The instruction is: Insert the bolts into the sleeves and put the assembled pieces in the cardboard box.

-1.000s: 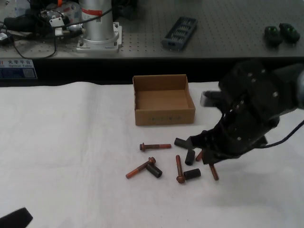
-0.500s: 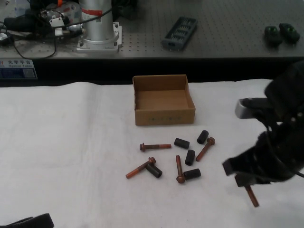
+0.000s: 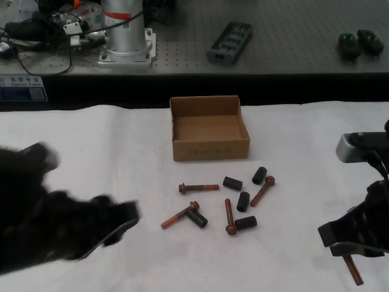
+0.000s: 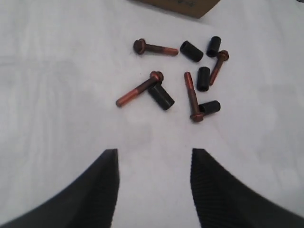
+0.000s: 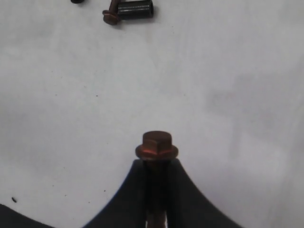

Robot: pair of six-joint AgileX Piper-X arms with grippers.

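Observation:
Several copper-coloured bolts (image 4: 154, 47) and black sleeves (image 4: 191, 51) lie loose on the white cloth, in front of the open cardboard box (image 3: 209, 131). One bolt (image 4: 137, 90) touches a sleeve (image 4: 160, 96). My left gripper (image 4: 154, 190) is open, hovering short of this pile with nothing between its fingers; in the high view it is the blurred dark arm (image 3: 118, 224) at the left front. My right gripper (image 5: 156, 190) is shut on a bolt (image 5: 156, 146) with the hex head sticking out. It hangs at the right front (image 3: 349, 246), and the bolt's shank (image 3: 352, 271) points down.
The box is empty inside. Behind the cloth runs a perforated bench with a metal column base (image 3: 124, 36), a black rack (image 3: 230, 39) and cables. Bare cloth lies all around the pile. Another sleeve (image 5: 135, 9) and a bolt head (image 5: 110, 17) lie far from my right gripper.
My right gripper lifted one bolt from the pile and carried it to the right front. My left arm swept in from the front left corner toward the pile.

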